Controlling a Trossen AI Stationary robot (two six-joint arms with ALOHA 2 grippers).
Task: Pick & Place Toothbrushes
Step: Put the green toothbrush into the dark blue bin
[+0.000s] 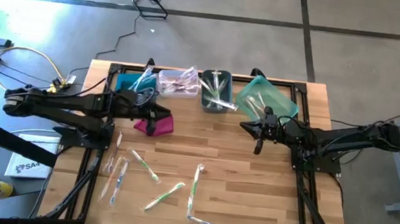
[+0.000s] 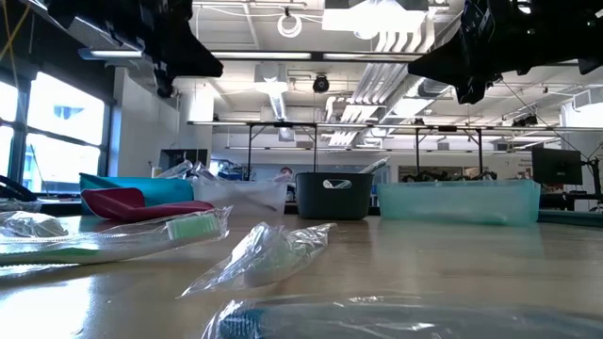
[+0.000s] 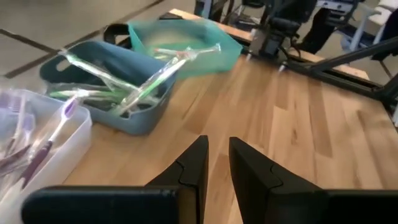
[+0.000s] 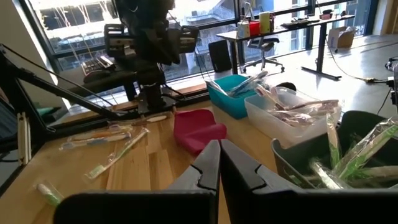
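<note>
1. From above, a pale slatted wooden table [image 1: 251, 190] stood on a grey concrete floor [image 1: 215, 32] crossed by dark seams. The left gripper [image 1: 157, 112] hung just in front of the blue bin [image 1: 131, 82] and the clear bin [image 1: 177, 82], directly over a magenta pouch [image 1: 156, 125]. The right gripper [image 1: 258, 131] sat near the grey bin [image 1: 217, 91] and the teal bin [image 1: 267, 98]. Loose wrapped toothbrushes [image 1: 155, 177] lay scattered on the front half of the table, well clear of both grippers and nearer the left one.

2. At table height, wrapped toothbrushes [image 2: 104, 235] filled the foreground. Behind them stood the magenta pouch [image 2: 118, 201], the grey bin [image 2: 333, 196] and the teal bin [image 2: 459, 201]. The room beyond had ceiling ducts, strip lights and tall windows on one side.

3. In the left wrist view, the left gripper [image 3: 214, 163] showed its fingers [image 3: 194, 168] set a narrow gap apart with nothing between them, bare wood beneath. Ahead lay the grey bin [image 3: 134, 118] with green-handled brushes and the teal bin [image 3: 186, 34].

4. In the right wrist view, the right gripper [image 4: 219, 163] was closed and empty. Beyond it lay the magenta pouch [image 4: 198, 129], loose toothbrushes [image 4: 115, 149], the left arm, windows and desks.
</note>
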